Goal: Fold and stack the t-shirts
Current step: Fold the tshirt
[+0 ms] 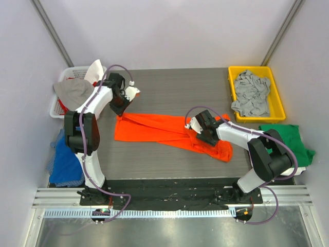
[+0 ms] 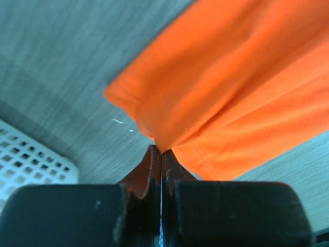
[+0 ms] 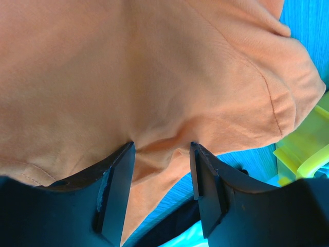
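The orange shirt (image 1: pixel 159 131) is laid in a long band across the middle of the table (image 1: pixel 169 92), from the left-centre down towards the right arm. It is creased along its length and is bunched at its right end.

The left gripper (image 1: pixel 121 110) is set at the shirt's upper left corner. In the left wrist view, the left gripper (image 2: pixel 161 153) is seen pressed together, with a hem of the orange shirt (image 2: pixel 231 77) pinched between the 2 fingers; the cloth is drawn into folds that run out from the pinch. A corner of the white basket (image 2: pixel 31 159) is seen at the lower left of that view.

The right gripper (image 1: pixel 200 136) is lowered onto the right part of the shirt. In the right wrist view, the right gripper (image 3: pixel 162 149) is seen with its 2 jaws spread apart, and a wrinkle of the orange shirt (image 3: pixel 154 67) is seen between the tips. Whether the tips are pressed into the cloth cannot be told.

Grey shirts (image 1: pixel 251 92) are heaped in the yellow bin (image 1: pixel 249 68) at the far right corner. A green shirt (image 1: pixel 288 139) is spread at the right edge, beside the right arm. The basket (image 1: pixel 57 109) at the far left is filled with grey and white cloth. A blue cloth (image 1: pixel 64 159) is hung at the left edge, just beside the left arm.
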`<state>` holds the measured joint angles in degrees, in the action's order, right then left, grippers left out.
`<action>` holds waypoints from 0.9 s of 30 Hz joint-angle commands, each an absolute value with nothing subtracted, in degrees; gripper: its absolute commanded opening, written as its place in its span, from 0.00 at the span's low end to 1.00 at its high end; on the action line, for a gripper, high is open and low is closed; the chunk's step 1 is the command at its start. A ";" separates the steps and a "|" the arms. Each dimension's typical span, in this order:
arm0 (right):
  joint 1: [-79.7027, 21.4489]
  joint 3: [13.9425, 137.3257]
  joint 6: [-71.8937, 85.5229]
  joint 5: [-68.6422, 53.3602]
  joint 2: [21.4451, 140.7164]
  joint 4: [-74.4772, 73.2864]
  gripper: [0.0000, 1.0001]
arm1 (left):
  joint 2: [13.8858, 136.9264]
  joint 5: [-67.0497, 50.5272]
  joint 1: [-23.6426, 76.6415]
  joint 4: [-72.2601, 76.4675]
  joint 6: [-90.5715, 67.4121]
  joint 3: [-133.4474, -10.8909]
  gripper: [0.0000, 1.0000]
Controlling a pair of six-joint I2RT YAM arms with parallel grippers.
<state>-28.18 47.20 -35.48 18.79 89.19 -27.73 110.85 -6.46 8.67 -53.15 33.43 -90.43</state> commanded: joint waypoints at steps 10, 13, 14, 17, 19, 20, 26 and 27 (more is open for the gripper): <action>-28.13 45.09 -35.24 19.25 90.53 -26.46 0.56 | 108.46 -6.24 8.70 -55.46 33.05 -93.00 0.00; -28.13 44.83 -35.24 19.34 90.70 -26.19 0.55 | 107.41 -6.94 8.61 -54.49 33.22 -89.04 0.00; -28.13 44.82 -35.24 19.34 90.79 -26.19 0.56 | 107.14 -7.12 8.70 -54.32 33.22 -88.08 0.01; -28.21 44.82 -35.24 19.42 90.97 -26.10 0.55 | 106.53 -7.21 8.70 -53.62 33.66 -84.82 0.01; -28.21 45.00 -35.24 19.42 91.14 -26.02 0.55 | 106.61 -7.03 8.70 -53.26 33.75 -82.97 0.02; -28.21 45.09 -35.16 19.42 91.14 -26.02 0.55 | 106.87 -7.21 8.70 -53.26 33.75 -82.53 0.02; -28.21 45.26 -35.16 19.69 90.97 -26.45 0.56 | 107.58 -7.74 8.70 -53.53 33.93 -81.56 0.07; -28.13 45.26 -35.24 19.86 90.79 -26.46 0.56 | 107.75 -7.73 8.70 -53.70 34.01 -81.74 0.10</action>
